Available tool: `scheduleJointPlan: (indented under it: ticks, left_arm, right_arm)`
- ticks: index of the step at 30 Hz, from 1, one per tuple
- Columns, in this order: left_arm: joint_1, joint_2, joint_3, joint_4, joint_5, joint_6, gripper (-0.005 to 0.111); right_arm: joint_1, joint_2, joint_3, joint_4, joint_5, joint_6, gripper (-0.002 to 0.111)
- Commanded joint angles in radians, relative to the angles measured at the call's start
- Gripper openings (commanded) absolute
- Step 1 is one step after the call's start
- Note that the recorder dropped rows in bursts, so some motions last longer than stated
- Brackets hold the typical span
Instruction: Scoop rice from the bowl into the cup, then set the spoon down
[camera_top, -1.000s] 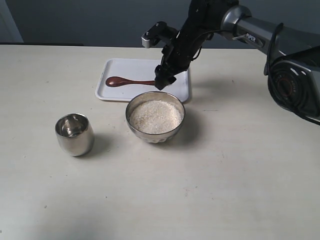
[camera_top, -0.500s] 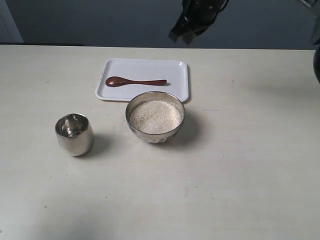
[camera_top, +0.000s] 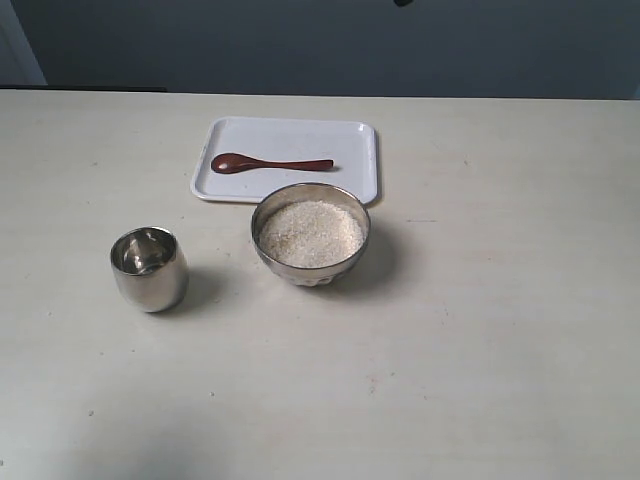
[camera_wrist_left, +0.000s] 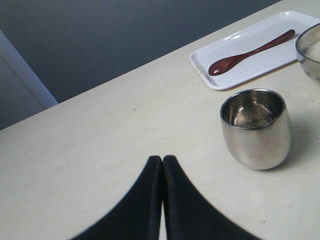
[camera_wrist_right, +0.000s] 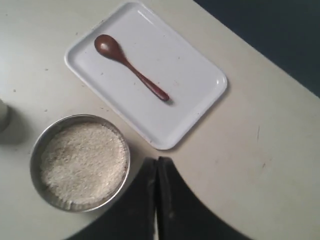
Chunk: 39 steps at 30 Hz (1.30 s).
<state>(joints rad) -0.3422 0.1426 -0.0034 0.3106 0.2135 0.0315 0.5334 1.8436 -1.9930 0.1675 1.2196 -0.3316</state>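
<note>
Exterior view: the spoon (camera_top: 270, 163) is seen lying flat on the white tray (camera_top: 350, 135), and it is touched by no gripper. The bowl (camera_top: 310, 275), filled with rice (camera_top: 310, 232), is placed just beside the tray's near edge. The cup (camera_top: 150, 268) stands upright on the table (camera_top: 480, 350), apart from the bowl. The left gripper (camera_wrist_left: 162, 159) and the right gripper (camera_wrist_right: 156, 162) are both seen pressed together on nothing. Perhaps some grains lie in the cup, but reflections hide this.
</note>
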Motion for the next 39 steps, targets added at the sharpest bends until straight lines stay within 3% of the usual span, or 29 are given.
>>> scheduleJointPlan:
  ticks: [1,8,11,14,19,25,27,28,32,39]
  left_arm:
    - [-0.01,-0.007,0.003,-0.006,-0.008,-0.003,0.0]
    - [-0.01,-0.007,0.003,-0.006,-0.008,-0.003,0.0]
    - [-0.01,-0.007,0.003,-0.006,-0.008,-0.003,0.0]
    - [-0.01,-0.007,0.003,-0.006,-0.008,-0.003,0.0]
    - [-0.01,-0.007,0.003,-0.006,-0.008,-0.003,0.0]
    - [-0.01,-0.007,0.003,-0.006,-0.008,-0.003,0.0]
    - [-0.01,-0.007,0.003,-0.006,-0.007,-0.003,0.0]
    - [-0.01,-0.007,0.003,-0.004,-0.007,-0.003,0.0]
    - [-0.01,-0.007,0.003,-0.004,-0.005,-0.003,0.0]
    - [-0.01,-0.007,0.003,-0.004,-0.005,-0.003,0.0]
  right_arm:
    - [-0.005,-0.18,0.124,0.007,0.002,0.09,-0.001]
    - [-0.005,-0.585,0.526,-0.119,0.002,0.238,-0.001]
    - [-0.005,-0.783,0.842,-0.119,-0.042,0.347,-0.001]
    - [-0.005,-0.885,1.013,-0.122,-0.098,0.436,-0.001]
    - [-0.005,-0.971,1.153,-0.133,-0.348,0.47,-0.001]
    - [-0.008,-0.989,1.333,-0.311,-0.685,0.47,-0.001]
    - [-0.067,-1.061,1.479,-0.318,-0.882,0.47,-0.001]
    - [-0.151,-1.137,1.586,-0.299,-1.068,0.47,-0.001]
    - [-0.379,-1.32,1.835,-0.239,-1.391,0.47,-0.001]
    - [-0.602,-1.56,1.963,-0.246,-1.385,0.47,-0.001]
